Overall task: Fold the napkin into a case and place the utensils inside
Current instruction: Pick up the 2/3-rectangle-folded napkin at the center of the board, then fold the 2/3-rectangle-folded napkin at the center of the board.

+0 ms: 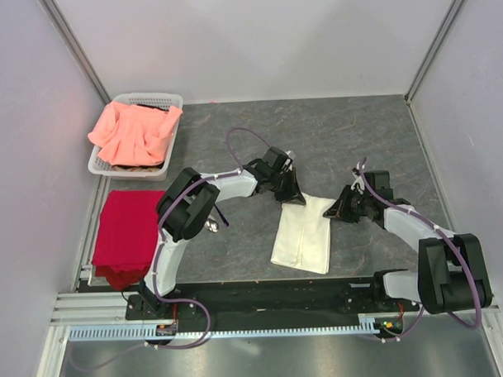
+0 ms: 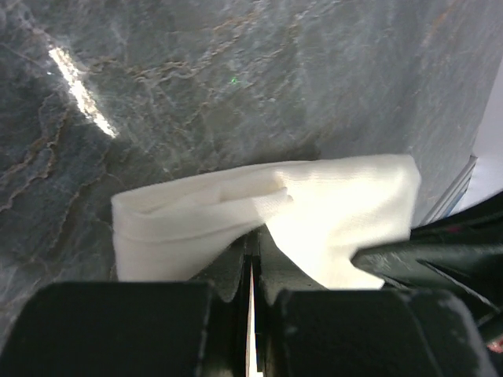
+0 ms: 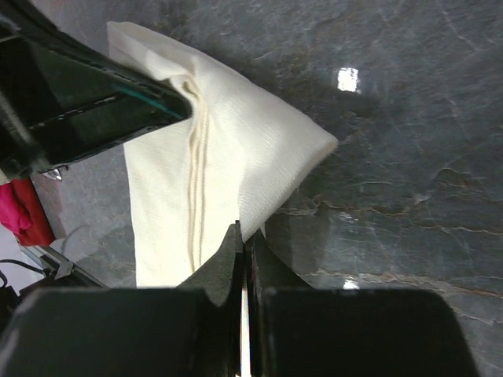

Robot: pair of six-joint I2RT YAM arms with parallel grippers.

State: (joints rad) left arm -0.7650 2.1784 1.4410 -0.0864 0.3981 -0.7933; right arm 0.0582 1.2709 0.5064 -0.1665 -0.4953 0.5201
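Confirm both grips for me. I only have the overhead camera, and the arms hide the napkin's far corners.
Observer: On the left wrist camera, the left gripper is shut, with the napkin edge pinched in its jaws.
Operator: Check the right one.
Observer: The right gripper is shut as well, and a white strip of cloth shows between its jaws.
Operator: Describe the cloth between them.
Observer: From the right wrist, two thin parallel creases run lengthwise down the cloth, starting under the left gripper.
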